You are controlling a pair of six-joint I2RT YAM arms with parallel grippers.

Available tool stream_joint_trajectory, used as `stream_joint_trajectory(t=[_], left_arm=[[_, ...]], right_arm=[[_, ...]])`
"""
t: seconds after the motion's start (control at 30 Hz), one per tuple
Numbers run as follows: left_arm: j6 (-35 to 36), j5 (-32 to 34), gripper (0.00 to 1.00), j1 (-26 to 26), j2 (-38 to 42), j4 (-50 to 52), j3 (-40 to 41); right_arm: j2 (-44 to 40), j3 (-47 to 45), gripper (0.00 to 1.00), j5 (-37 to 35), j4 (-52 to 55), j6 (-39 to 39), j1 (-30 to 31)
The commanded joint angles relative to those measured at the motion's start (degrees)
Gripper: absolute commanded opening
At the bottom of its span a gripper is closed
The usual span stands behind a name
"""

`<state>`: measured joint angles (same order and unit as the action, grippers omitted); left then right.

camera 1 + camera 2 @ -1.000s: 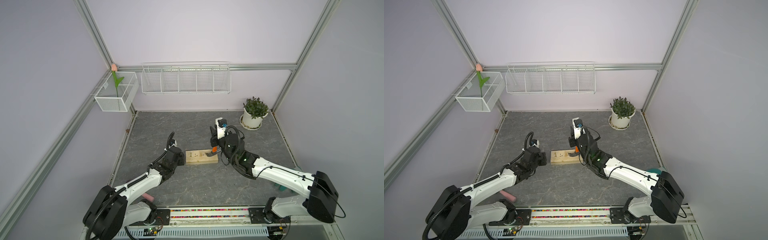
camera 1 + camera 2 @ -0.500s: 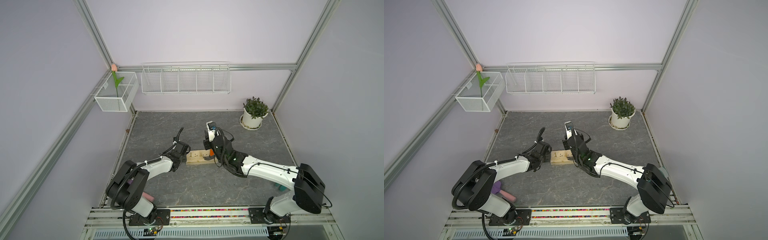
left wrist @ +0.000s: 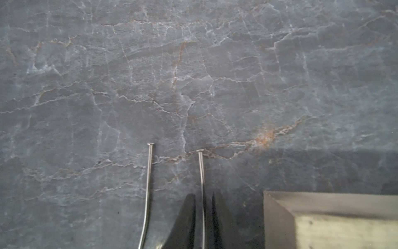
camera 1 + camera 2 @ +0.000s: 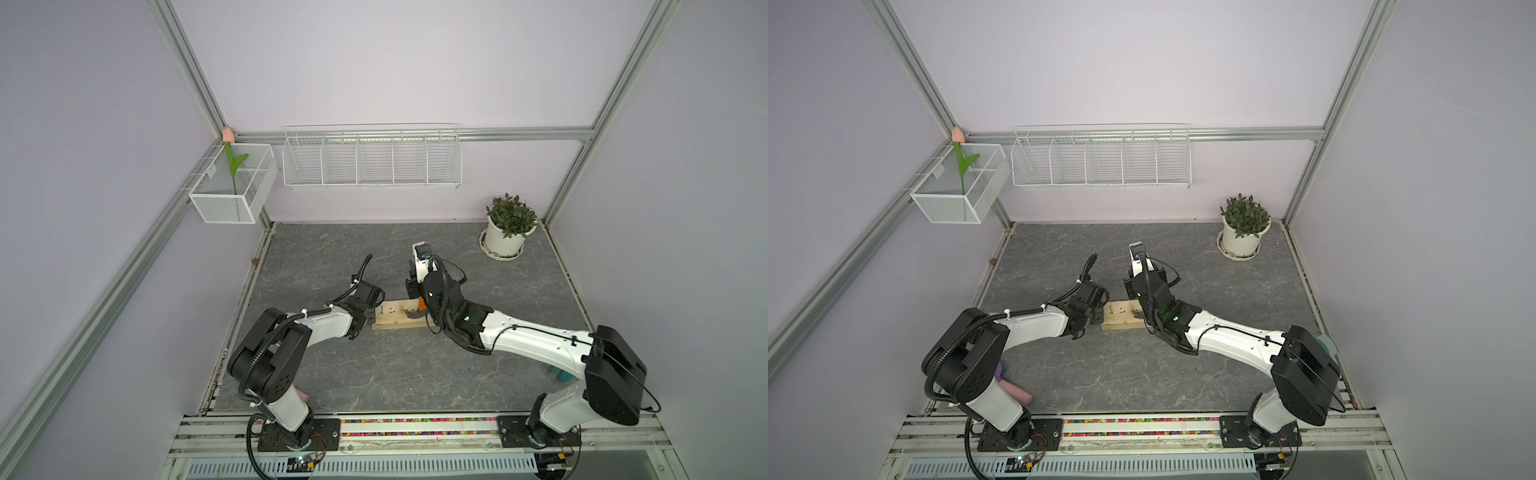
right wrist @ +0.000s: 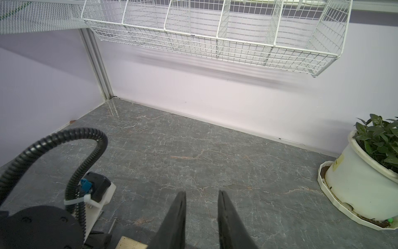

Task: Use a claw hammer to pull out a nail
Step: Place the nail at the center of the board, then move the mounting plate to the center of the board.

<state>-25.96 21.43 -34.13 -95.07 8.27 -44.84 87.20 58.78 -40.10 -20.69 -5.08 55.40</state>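
Beside the block, left gripper newly ajar

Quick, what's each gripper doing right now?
Left gripper: jaws slightly open, a nail lying loose between them.
Right gripper: closed on the claw hammer, grip point hidden.

- The table lies bare from the wooden block to the back wall, and in front between the 2 arms.
- The left tool sits just beside the block's left end, tips slightly apart. 1 nail lies beside them and a 2nd nail between them.
- The right tool, gripping the claw hammer, covers the right end.
- A potted plant fills the far right corner.
- A wire basket hangs above the back edge.
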Motion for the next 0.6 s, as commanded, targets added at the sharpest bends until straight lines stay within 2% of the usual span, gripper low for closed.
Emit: stream_joint_trajectory(t=[0.0,0.1,0.27,0.4,0.57], left_arm=[[-0.4,0.3,0.25,0.2,0.3,1.7,-1.6],[-0.9,-1.0,0.19,0.2,2.3,1.9,-1.1],[-1.7,-8.6,0.17,0.2,5.2,-3.4,1.8],[-2.5,-14.4,0.15,0.3,3.4,-7.0,2.1],[-3.6,-17.5,0.11,0.2,0.7,-8.8,1.3]], right_arm=[[-1.3,1.2,0.07,-2.3,-5.4,0.7,0.3],[-1.9,0.5,0.07,-2.8,-6.0,1.0,0.3],[-3.0,-0.6,0.07,-2.9,-6.7,1.5,0.0],[-3.6,-0.9,0.07,-2.6,-6.4,1.6,-0.5],[-4.9,-2.5,0.07,-3.1,-6.6,1.9,-1.1]])
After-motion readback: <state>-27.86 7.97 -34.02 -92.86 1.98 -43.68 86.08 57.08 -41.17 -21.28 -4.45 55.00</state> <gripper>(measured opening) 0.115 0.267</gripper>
